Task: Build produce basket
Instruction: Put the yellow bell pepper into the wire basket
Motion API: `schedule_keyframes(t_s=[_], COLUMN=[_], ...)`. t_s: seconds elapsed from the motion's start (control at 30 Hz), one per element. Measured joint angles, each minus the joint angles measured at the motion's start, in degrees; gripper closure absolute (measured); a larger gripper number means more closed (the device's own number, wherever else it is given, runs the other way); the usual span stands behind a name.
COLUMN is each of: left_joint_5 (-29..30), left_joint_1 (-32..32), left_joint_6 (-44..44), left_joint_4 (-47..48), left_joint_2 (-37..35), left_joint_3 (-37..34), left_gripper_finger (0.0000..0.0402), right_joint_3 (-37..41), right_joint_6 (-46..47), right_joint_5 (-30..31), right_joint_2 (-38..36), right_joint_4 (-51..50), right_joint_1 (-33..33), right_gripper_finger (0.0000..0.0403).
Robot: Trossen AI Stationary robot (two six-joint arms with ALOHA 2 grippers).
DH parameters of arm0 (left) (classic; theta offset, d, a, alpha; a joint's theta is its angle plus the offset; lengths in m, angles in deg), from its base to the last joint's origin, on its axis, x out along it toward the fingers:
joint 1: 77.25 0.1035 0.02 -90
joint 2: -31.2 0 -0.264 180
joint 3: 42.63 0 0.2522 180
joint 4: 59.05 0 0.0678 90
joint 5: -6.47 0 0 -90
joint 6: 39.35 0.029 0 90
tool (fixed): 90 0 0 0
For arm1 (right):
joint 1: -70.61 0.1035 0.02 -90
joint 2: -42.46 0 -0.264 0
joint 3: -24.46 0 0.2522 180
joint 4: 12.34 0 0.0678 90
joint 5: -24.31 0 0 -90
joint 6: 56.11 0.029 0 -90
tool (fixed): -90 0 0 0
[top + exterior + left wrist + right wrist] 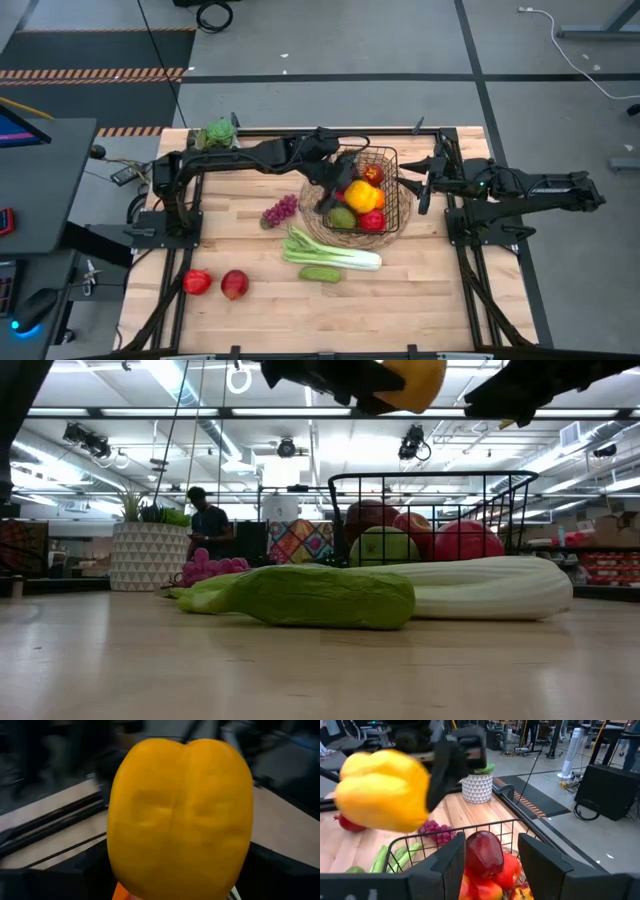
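The left pincer (352,192) is clamped around a yellow pepper (364,196) and holds it in the air above the black wire basket (393,158), which stands on a round woven mat (312,190) toward the far right part of the wooden surface (420,290). In the left wrist view the pepper (180,817) fills the middle of the picture, and from table height it (412,382) hangs clear above the basket (430,478) rim. Inside the basket lie a red pepper (483,851), a green fruit (342,218) and a red apple (372,221); the low view shows red and green produce through the wires. The right pincer (421,186) waits just outside the basket's right side with its two fingers (445,867) spread apart and nothing between them, pointing over the rim at the red pepper. Loose on the surface in front of the basket, a long pale-green bunch of celery (335,250) lies across, with a green cucumber (320,273) just beside it on the near side; both are close to the low camera, the cucumber (320,596) in front of the celery (480,585). A bunch of purple grapes (279,211) sits to the left of the mat, and two red fruits (215,283) lie side by side near the front left corner. A leafy plant in a white patterned pot (477,786) stands at the far left edge of the surface. A person (207,520) stands in the room beyond
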Motion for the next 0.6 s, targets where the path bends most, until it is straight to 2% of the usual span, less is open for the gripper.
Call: schedule_keyframes(t_s=[0.2,0.27,0.53,0.6], left_joint_5=[18.87,23.19,24.17,24.12], left_joint_1=[-0.09,0.4,1.94,2.13], left_joint_6=[-14.07,-17.24,-26.91,-28.8], left_joint_4=[-3.89,-3.64,-5.28,-3.18], left_joint_2=[2.45,3.92,6.78,6.95], left_joint_3=[0.11,-0.03,0.19,0.37], left_gripper_finger=[0.0083,0.0083,0.0083,0.0083], right_joint_3=[0.0,0.0,0.0,0.0], right_joint_6=[0.87,0.92,1.1,1.25], right_joint_5=[0.0,0.0,0.0,0.0], right_joint_2=[-3.5,-4.76,-8.3,-8.79], right_joint_4=[-2.58,-2.85,-3.07,-3.06], right_joint_1=[0.0,0.0,0.0,0.0], right_gripper_finger=[0.0215,0.0215,0.0215,0.0215])
